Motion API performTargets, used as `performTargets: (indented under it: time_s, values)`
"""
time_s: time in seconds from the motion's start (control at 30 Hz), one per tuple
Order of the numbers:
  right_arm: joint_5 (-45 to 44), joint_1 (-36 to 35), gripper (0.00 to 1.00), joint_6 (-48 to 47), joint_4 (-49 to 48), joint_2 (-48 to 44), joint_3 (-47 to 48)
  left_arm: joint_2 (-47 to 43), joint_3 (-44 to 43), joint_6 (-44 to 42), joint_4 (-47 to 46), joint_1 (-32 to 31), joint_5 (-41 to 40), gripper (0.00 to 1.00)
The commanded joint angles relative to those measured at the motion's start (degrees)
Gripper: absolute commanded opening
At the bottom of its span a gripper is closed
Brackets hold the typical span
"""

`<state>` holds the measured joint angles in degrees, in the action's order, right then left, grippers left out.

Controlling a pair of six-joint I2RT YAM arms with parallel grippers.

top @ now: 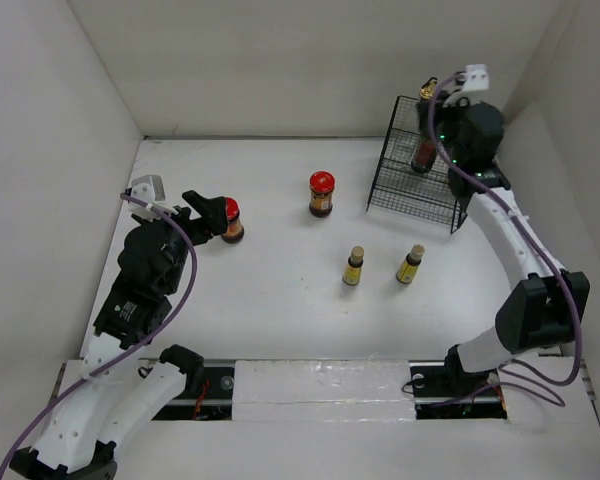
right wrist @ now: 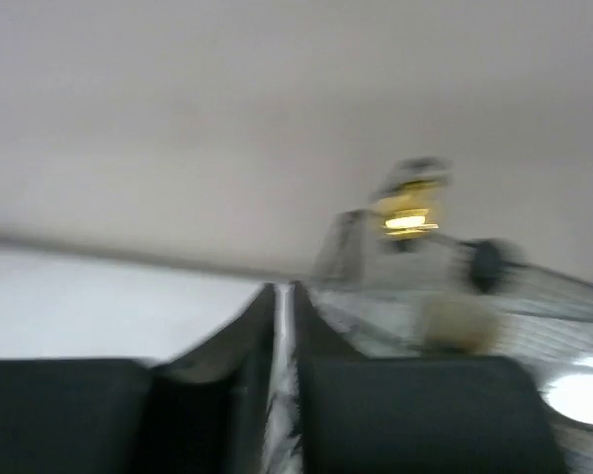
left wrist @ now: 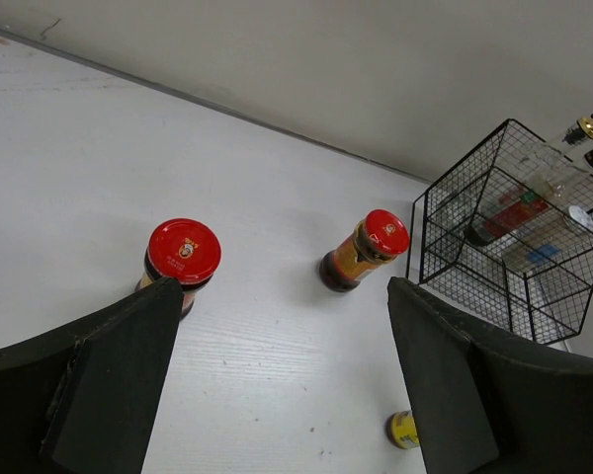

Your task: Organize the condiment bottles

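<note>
My left gripper (top: 210, 218) is open and empty at the left of the table; in the left wrist view (left wrist: 282, 326) its jaws stand wide apart. A red-capped dark jar (top: 232, 222) stands just ahead of it, by the left finger (left wrist: 119, 375) in the left wrist view (left wrist: 183, 255). A second red-capped jar (top: 321, 193) (left wrist: 366, 252) stands mid-table. Two small yellow bottles (top: 354, 265) (top: 410, 264) stand nearer. My right gripper (top: 443, 108) (right wrist: 284, 292) hangs over the black wire basket (top: 400, 195), jaws shut, nothing seen held. A gold-spouted clear bottle (top: 428, 90) (right wrist: 410, 219) and a red-labelled dark bottle (top: 423, 152) stand in the basket.
The basket (left wrist: 445, 222) stands at the back right near the wall, holding several bottles. White walls enclose the table on the left, back and right. One yellow bottle (left wrist: 403, 430) shows low in the left wrist view. The right wrist view is blurred.
</note>
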<state>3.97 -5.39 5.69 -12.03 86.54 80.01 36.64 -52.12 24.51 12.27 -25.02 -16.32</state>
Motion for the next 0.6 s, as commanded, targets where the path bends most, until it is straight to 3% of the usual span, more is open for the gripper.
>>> performTargets:
  time_s: [0.0, 0.1, 0.17, 0.4, 0.57]
  values:
    - [11.0, -9.4, 0.28, -4.8, -1.9, 0.2, -3.2, -0.1, -1.1, -0.6, -2.3, 0.3, 0.1, 0.81]
    - [13.6, -16.5, 0.66, -7.0, 0.6, 5.2, -3.7, 0.5, -1.1, -0.6, -2.3, 0.3, 0.6, 0.81]
    - [11.0, -19.6, 0.75, -9.2, 5.1, 10.4, -0.8, 0.5, -1.1, -0.6, -2.3, 0.3, 0.6, 0.81]
    - [1.8, -24.4, 0.92, -9.7, 12.0, 20.8, 5.1, 0.0, -1.1, -0.6, -2.3, 0.3, 0.6, 0.81]
    - [-1.7, -24.4, 0.95, -8.5, 12.0, 22.7, 5.6, 0.0, -1.1, -0.6, -2.3, 0.3, 1.1, 0.81]
